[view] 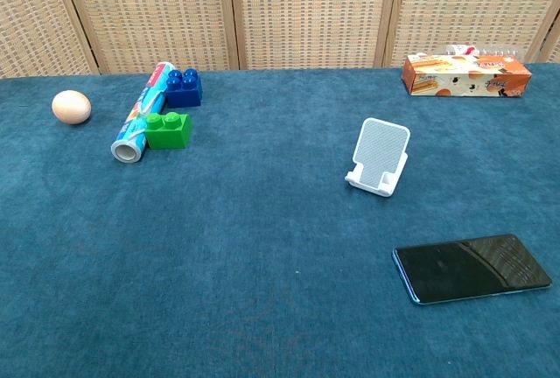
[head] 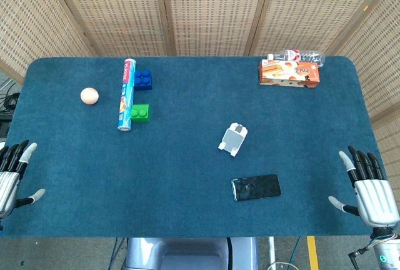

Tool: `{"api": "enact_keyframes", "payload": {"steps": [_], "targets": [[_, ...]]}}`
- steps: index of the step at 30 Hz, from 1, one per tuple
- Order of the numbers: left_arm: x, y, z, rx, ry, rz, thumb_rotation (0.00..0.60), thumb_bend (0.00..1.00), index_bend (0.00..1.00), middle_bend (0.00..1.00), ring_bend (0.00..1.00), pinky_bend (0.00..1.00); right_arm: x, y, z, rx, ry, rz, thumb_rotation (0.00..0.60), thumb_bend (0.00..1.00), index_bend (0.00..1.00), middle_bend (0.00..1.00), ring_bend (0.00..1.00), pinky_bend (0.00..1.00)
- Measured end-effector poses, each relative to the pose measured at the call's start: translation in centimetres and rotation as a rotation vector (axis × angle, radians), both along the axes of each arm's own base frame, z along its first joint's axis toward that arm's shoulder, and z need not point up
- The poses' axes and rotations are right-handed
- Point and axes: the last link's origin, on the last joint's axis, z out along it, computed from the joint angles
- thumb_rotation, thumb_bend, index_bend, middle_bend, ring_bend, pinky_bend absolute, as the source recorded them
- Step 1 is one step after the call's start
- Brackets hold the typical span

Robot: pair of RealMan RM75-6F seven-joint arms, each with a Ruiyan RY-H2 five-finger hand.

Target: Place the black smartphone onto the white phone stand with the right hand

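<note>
Biggest worry: the black smartphone (head: 256, 187) lies flat on the table (head: 187, 157), near the white phone stand (head: 233, 139), so fingers could just skate it away. The right hand (head: 369, 185) waits spread and empty; the light stand could tip.

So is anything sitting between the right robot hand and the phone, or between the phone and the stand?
Nothing visible. The right robot hand is open at the table edge, with bare blue cloth between it and the black smartphone. The cloth between the phone and the white phone stand is bare too.
</note>
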Motion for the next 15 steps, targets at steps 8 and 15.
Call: {"api": "enact_keyframes", "payload": {"steps": [8,15], "targets": [[-0.1,0.0,0.0,0.0,-0.003,0.002,0.6,0.0,0.0,0.0,0.0,0.0,0.0,0.0,-0.3,0.02,0.0,0.002,0.6,0.0,0.0,0.0,0.0,0.0],[0.1,-0.1,0.1,0.008,-0.01,-0.008,0.6,0.0,0.0,0.0,0.0,0.0,1.1,-0.9,-1.7,0.141,-0.033,0.061,0.6,0.0,0.06,0.06,0.0,0.07]]}}
